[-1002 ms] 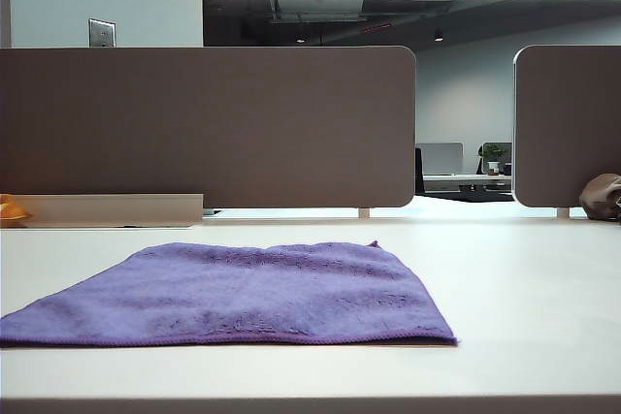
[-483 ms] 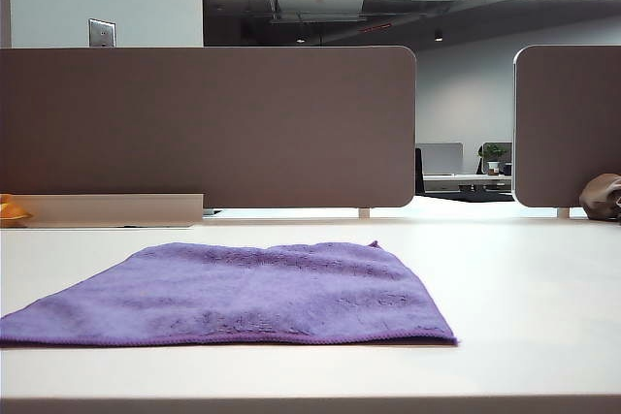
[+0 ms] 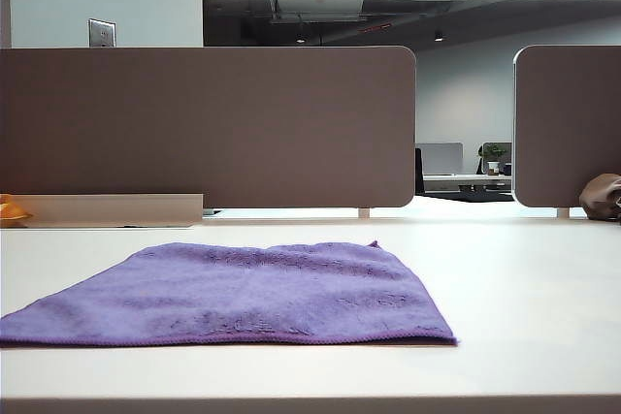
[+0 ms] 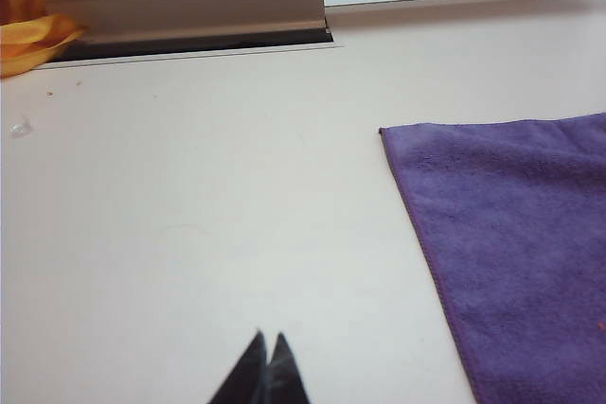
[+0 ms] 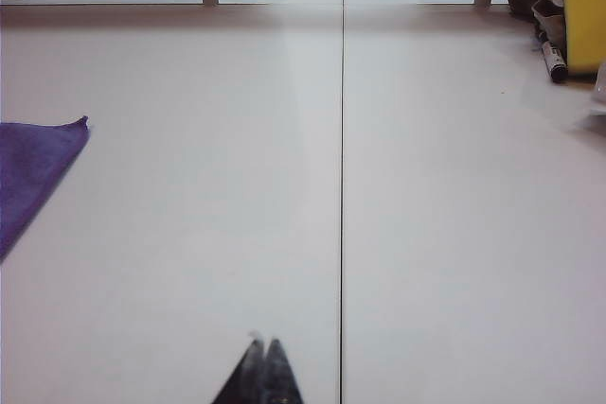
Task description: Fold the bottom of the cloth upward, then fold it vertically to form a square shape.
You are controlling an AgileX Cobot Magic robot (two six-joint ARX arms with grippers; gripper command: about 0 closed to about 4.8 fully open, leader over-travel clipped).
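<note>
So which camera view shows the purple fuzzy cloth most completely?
The exterior view: the whole purple fuzzy cloth lies flat and unfolded on the white table. The left wrist view shows only one corner and hemmed edge, beyond the shut left gripper. The right wrist view shows just a corner tip, away from the shut right gripper.

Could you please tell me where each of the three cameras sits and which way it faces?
Exterior: low at the table's near edge, facing the dividers across the flat cloth; no arm shows.
Left wrist: above bare table, left gripper shut, cloth beside it.
Right wrist: above bare table, right gripper shut, cloth corner far aside.
All three views share the cloth.
</note>
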